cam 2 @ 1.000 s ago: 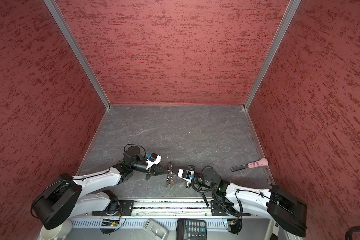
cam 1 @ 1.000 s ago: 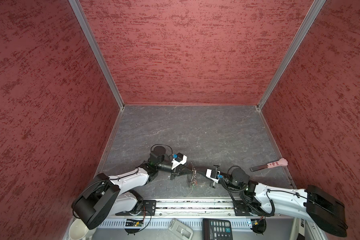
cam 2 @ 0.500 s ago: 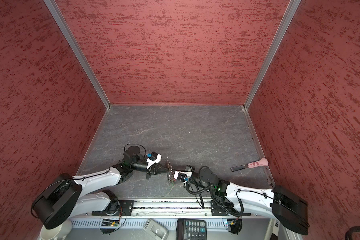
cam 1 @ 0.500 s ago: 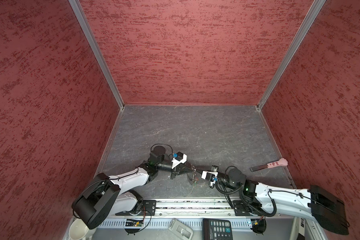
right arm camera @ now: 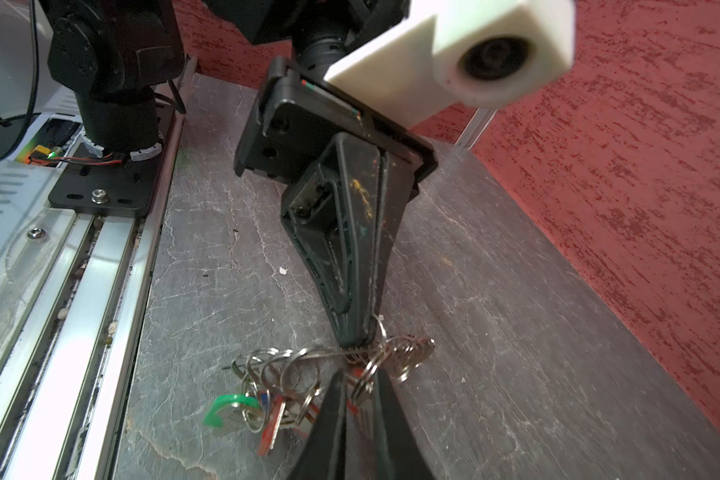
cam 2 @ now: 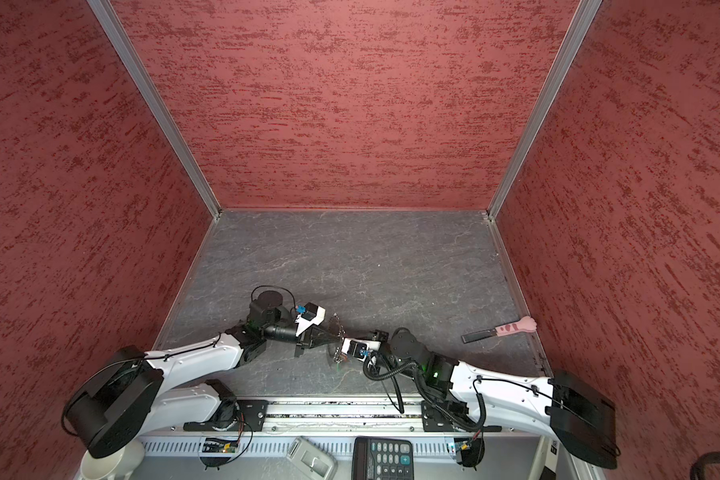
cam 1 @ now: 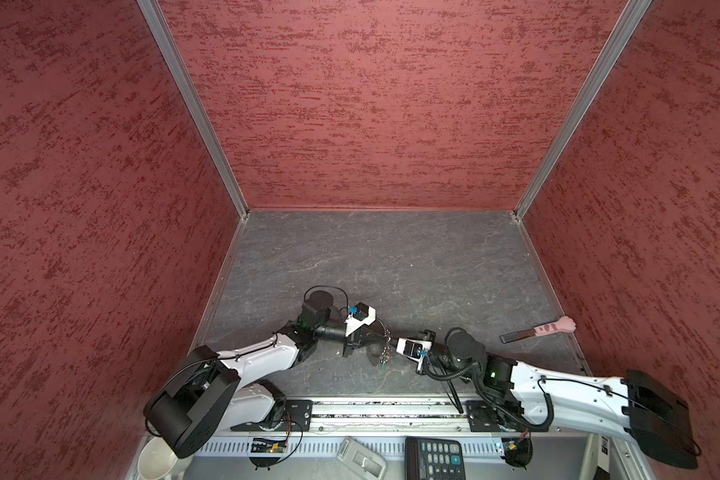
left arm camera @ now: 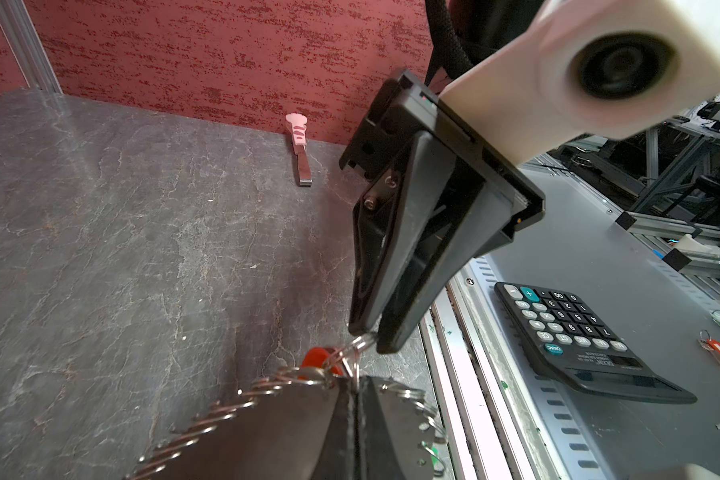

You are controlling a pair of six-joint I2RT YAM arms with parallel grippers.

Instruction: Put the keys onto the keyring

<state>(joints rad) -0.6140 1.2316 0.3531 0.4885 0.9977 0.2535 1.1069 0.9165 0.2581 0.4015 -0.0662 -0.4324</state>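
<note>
Nearest, on the metal shelf [cam 1: 558, 453] outside the table, lie a black calculator [cam 1: 433, 457], a grey device [cam 1: 360, 457] and a white cup [cam 1: 154, 459]. All three sit on the near side of the arms' rail [cam 1: 371, 409], clear of the working area. Just past the rail, over the near strip of the grey table [cam 1: 391, 257], both grippers meet tip to tip, so each crowds the other's approach.

The left gripper [right arm camera: 356, 338] is fully closed and clamps the keyring [right arm camera: 304, 357] at its wire. In the right wrist view the chain part drapes to either side of its fingers, and keys with green, blue and orange tags dangle beneath. The right gripper [left arm camera: 371, 338] has its fingertips a slit apart with a small silver split ring between them; whether they pinch it cannot be told. The keys [left arm camera: 319, 357], red tag showing, sit right behind that ring, against the chain.

Farther right, a pink cat-paw tool [cam 1: 541, 330] lies flat close to the right wall, well apart from both arms. Beyond, the table runs open to the back wall [cam 1: 371, 104], leaving wide room there, while the side walls and the rail hem in the near corners. Both arms reach low and inward from their bases, wrists turned toward each other.
</note>
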